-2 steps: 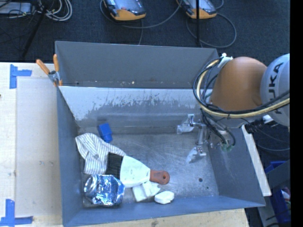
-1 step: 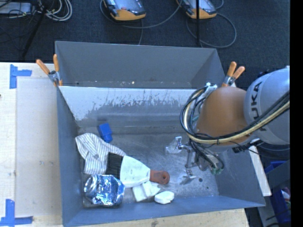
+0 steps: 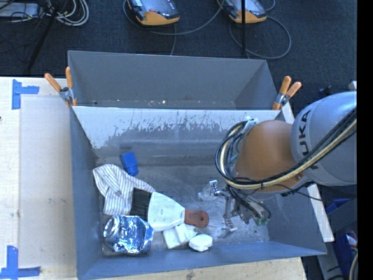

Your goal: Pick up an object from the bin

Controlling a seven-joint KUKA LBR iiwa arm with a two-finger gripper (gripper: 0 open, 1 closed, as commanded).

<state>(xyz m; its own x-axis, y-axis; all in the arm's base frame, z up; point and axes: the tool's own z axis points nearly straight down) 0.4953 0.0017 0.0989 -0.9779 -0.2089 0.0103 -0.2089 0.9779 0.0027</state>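
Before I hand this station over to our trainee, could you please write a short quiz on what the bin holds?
1. True or false: the hand is over the right part of the bin, with a brown round piece lying just to its left in the camera view.
2. What lies in the bin's lower left corner as the camera sees it? A, a crumpled silver packet; B, a red ball; C, a green cup.
3. Fill in: the small block just above the striped cloth is coloured ___.

Key: 1 true; 2 A; 3 blue.
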